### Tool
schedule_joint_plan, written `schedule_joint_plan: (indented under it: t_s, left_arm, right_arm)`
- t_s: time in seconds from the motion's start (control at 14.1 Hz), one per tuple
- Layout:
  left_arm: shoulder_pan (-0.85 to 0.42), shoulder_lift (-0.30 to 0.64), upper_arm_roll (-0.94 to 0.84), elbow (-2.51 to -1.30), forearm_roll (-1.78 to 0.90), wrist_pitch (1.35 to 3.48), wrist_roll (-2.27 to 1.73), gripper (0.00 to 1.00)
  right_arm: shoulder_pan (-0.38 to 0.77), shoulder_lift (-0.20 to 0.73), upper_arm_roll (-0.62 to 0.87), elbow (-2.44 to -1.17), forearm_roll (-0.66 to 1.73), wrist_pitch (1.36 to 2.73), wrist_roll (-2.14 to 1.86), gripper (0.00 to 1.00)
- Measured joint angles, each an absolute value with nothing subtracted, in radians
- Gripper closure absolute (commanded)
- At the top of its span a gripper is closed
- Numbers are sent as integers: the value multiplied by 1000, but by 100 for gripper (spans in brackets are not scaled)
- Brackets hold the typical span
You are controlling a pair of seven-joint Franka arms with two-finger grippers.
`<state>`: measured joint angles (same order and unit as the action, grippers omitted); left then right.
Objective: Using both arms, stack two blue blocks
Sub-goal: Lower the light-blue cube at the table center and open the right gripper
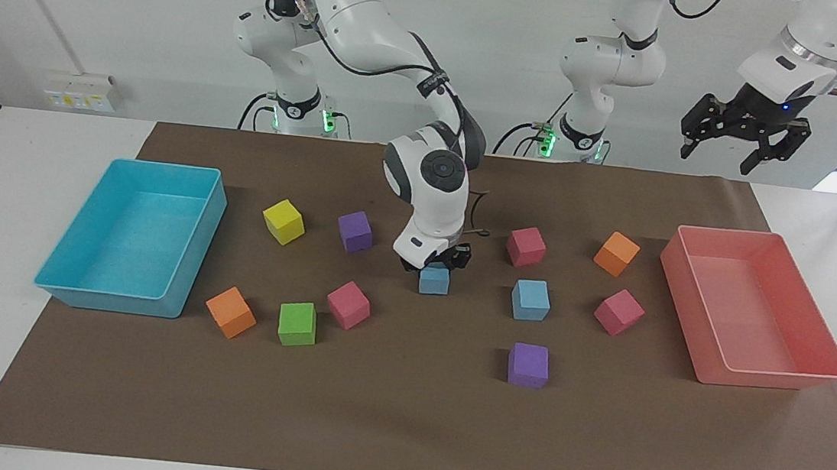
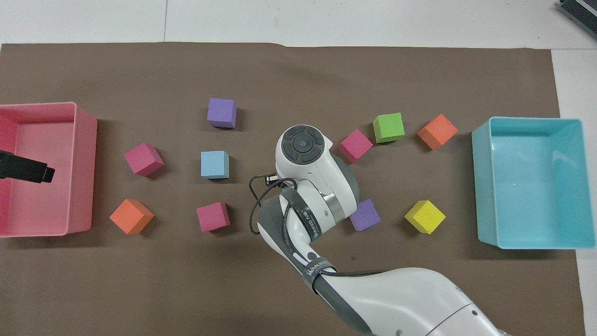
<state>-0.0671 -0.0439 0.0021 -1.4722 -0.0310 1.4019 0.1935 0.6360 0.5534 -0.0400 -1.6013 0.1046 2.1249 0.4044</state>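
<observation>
One blue block (image 1: 434,280) is held low over the middle of the mat, with my right gripper (image 1: 436,266) shut on it from above. In the overhead view the right arm's wrist (image 2: 304,144) hides this block. The other blue block (image 1: 530,299) (image 2: 215,164) rests on the mat beside it, toward the left arm's end, with a gap between the two. My left gripper (image 1: 731,142) hangs open and empty high over the pink tray's end of the table, where that arm waits. Only its tip (image 2: 28,170) shows in the overhead view.
A pink tray (image 1: 766,376) stands at the left arm's end of the mat and a cyan tray (image 1: 112,301) at the right arm's end. Purple (image 1: 528,364), magenta (image 1: 526,246), orange (image 1: 616,253), yellow (image 1: 283,221) and green (image 1: 297,323) cubes lie scattered between them.
</observation>
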Motion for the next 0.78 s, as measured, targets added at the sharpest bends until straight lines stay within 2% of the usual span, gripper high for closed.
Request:
schedule_joint_plan:
  t_s: [0.28, 0.43, 0.57, 0.64, 0.71, 0.78]
  left_arm:
    - [-67, -44, 3, -1472, -31, 1402, 191, 0]
    - [-67, -44, 3, -1472, -31, 1402, 191, 0]
    - [-67, -44, 3, -1472, -31, 1402, 191, 0]
    - [-66, -44, 4, -1472, -31, 1402, 190, 0]
    - [-65, -44, 5, -1472, -31, 1402, 189, 0]
    - [-65, -44, 6, -1472, -31, 1402, 189, 0]
  right_arm:
    - [636, 553, -40, -1604, 105, 2125, 378, 100]
    - [636, 553, -40, -1605, 105, 2125, 377, 82]
    - [636, 553, -40, -1605, 105, 2125, 377, 54]
    - [636, 553, -40, -1606, 105, 2125, 377, 14]
    - [636, 553, -40, -1606, 105, 2125, 377, 0]
    - [636, 553, -40, -1606, 105, 2125, 377, 0]
